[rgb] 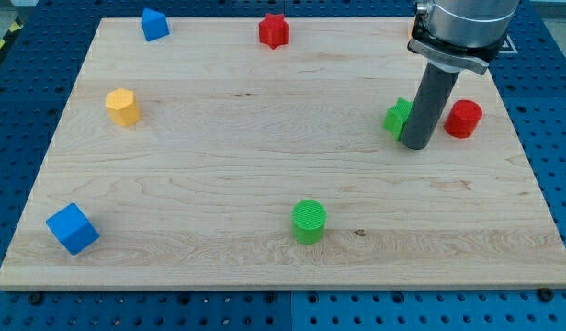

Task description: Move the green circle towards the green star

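The green circle (309, 221) is a ribbed round block near the view's bottom, a little right of centre. The green star (397, 118) sits at the view's right, partly hidden behind my rod. My tip (415, 144) rests on the board just in front of the green star, covering its right part. The tip is far up and to the right of the green circle.
A red star (274, 30) is at the view's top centre. A blue block (154, 24) is at the top left. A yellow hexagon (123, 107) is at the left. A blue cube (73, 228) is at the bottom left. The wooden board (219, 165) lies on a blue pegboard.
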You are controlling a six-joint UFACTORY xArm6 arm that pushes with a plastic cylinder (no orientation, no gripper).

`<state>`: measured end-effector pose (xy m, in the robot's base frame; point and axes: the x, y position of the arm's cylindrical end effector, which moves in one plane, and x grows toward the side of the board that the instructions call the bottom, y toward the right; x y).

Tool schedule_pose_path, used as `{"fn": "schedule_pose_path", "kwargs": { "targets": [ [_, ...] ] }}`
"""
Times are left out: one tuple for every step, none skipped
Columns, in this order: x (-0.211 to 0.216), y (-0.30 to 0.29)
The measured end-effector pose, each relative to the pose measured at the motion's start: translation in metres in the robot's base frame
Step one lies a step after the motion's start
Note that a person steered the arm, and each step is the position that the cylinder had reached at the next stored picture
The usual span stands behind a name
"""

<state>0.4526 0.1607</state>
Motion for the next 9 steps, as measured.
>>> {"fn": "schedule_pose_path", "kwargs": {
  "targets": [
    [0.077,0.0],
    [0.154,-0.016],
    [0.166,-0.045],
    [0.166,-0.112],
    [0.166,-0.125],
    [0.161,-0.125],
    [0.137,-0.135],
    [0.129,-0.141],
    [0.129,-0.149]
  ]
}}
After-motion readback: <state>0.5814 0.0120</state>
